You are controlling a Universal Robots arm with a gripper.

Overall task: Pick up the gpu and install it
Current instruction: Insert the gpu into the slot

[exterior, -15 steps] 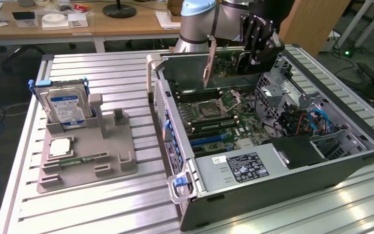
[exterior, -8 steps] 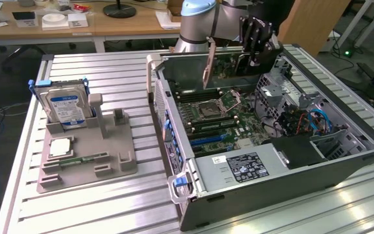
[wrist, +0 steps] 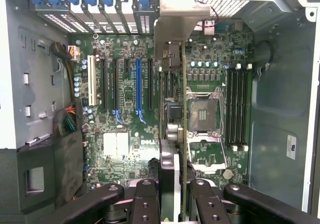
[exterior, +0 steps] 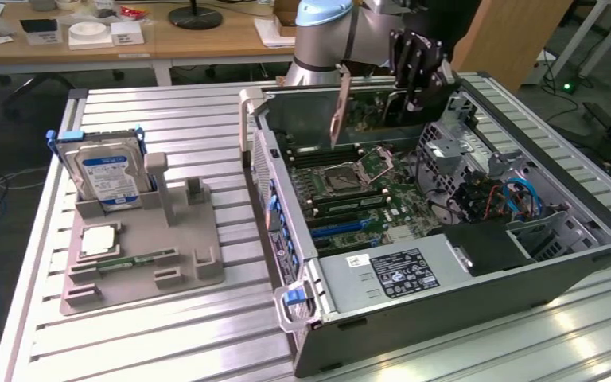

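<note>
Grips gpu (wrist: 172,119) edge-on in clamped hand (wrist: 175,196), above motherboard (wrist: 120,149); mid-install, seemingly needs card edge squared over blue slot (wrist: 138,84).

I am holding the gpu (exterior: 375,107) on edge above the open computer case (exterior: 476,302), its flat faces standing upright and its long side running roughly level. From my wrist it is showing me only its thin edge, hanging over the motherboard (wrist: 125,149) between the blue slot (wrist: 138,89) and the processor socket (wrist: 204,115), with its silver bracket at the far end.
</note>
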